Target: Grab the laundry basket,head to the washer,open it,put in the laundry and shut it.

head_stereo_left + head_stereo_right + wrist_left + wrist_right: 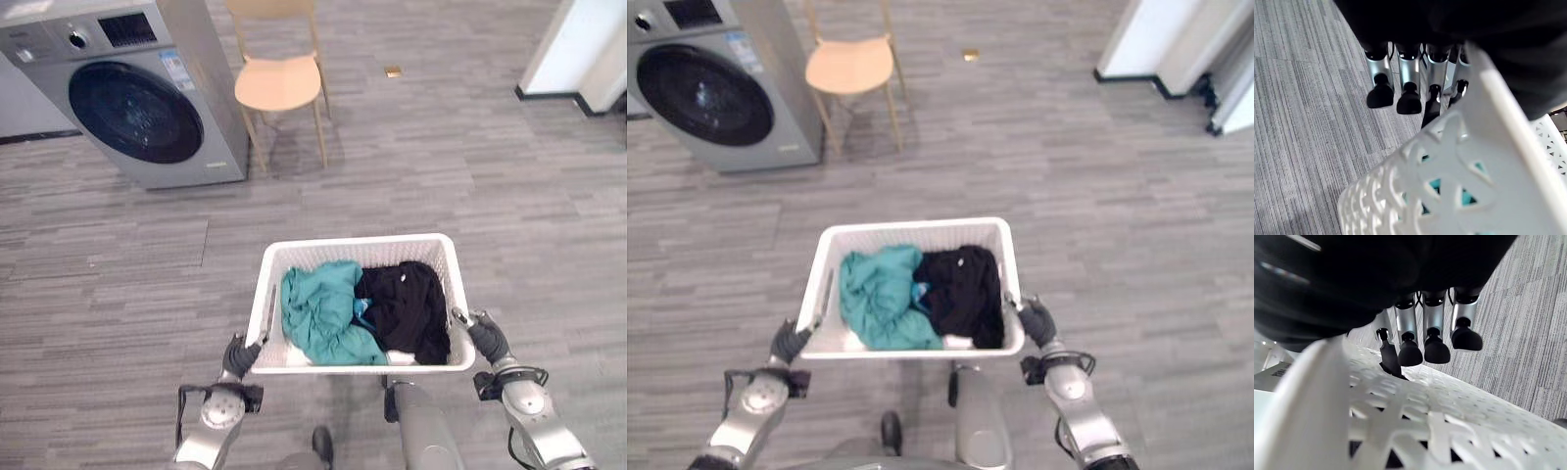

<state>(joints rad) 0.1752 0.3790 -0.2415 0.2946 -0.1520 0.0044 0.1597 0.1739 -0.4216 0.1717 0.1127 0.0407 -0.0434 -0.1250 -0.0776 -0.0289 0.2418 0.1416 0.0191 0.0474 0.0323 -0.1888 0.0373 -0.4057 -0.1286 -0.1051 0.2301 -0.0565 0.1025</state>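
Basket, white plastic lattice [294, 257], holding teal and black laundry [367, 308], gripped between both hands' fingers; grey front-loading washer [137, 93] stands ahead-left, door closed.

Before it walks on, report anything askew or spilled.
Nothing spilled: the teal garment and black garment lie inside the white basket, held level between left hand and right hand. The washer door is shut.

Open grey floor [441, 186] lies between the held laundry basket [358, 250] and the washer [147, 98] at far left, whose round door is shut, while a wooden chair [279, 83] stands just beside the washer's right side.
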